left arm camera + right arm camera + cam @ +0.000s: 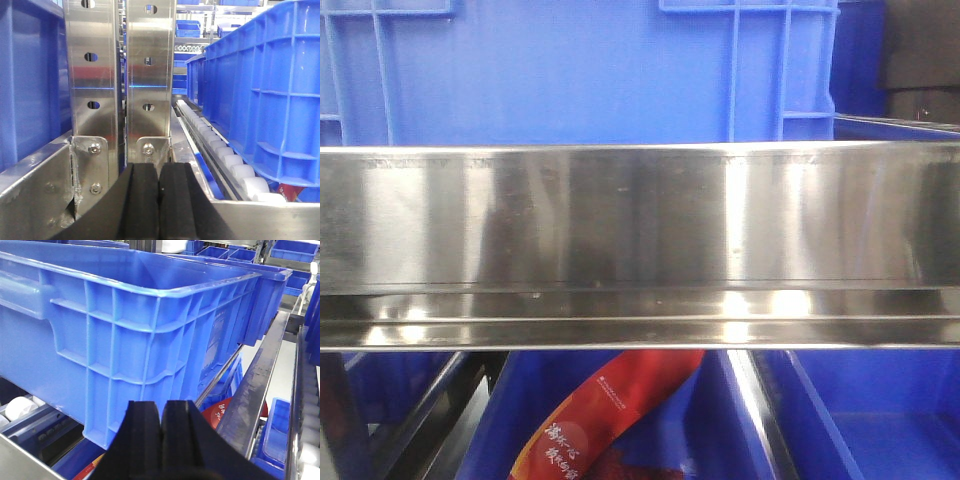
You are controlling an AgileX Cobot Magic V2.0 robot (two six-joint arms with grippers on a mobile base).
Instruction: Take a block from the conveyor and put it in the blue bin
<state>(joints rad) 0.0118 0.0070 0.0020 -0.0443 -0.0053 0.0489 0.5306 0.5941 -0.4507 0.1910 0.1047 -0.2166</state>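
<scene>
front view sits very close to a steel rail (640,240), level and head-on. each wrist view looks forward over its own closed gripper, left (159,200) and right (161,440), beside blue bins (125,330) that all views share.

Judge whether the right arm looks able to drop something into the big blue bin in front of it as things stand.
Probably yes. The right gripper, fingers pressed together and holding nothing, sits just outside the blue bin, whose open top shows nothing covering it; the arm would have to rise over the rim first.

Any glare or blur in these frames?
Front view: bright glare patches on the brushed steel rail, red packet below slightly soft. Left wrist: black left claw close and blurred, steel posts sharp. Right wrist: evenly lit blue plastic bin, right claw soft.
</scene>
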